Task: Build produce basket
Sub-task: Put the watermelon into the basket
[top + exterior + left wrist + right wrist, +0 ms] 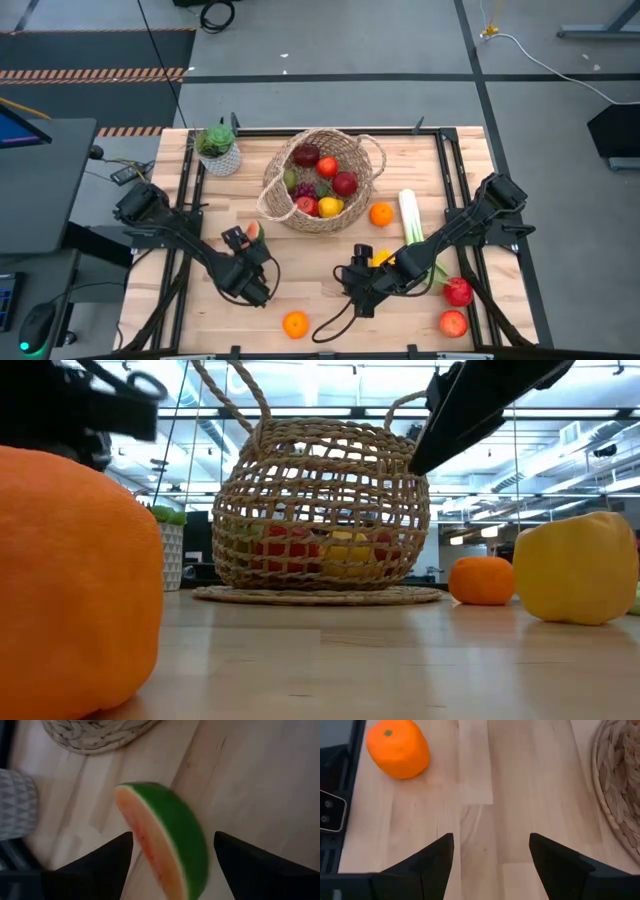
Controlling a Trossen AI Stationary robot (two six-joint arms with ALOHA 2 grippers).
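- Left gripper (170,865): jaws wide apart, empty, straddling the watermelon slice (165,837) just short of the basket (322,180).
- Slice looks light, rigid, slick; pinch across its flat faces.
- Right gripper (490,865): open, empty, before the basket.

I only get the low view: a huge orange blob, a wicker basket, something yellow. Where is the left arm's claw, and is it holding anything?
Observer: The left claw is open, its fingers on either side of a watermelon slice lying on the table in front of the basket.
Operator: And the right one?
Observer: The right claw is open too, with nothing between its fingers; an orange lies ahead of it.
Operator: Is any fruit hidden from me?
Observer: Yes, two red apples lie near the table's front right corner.
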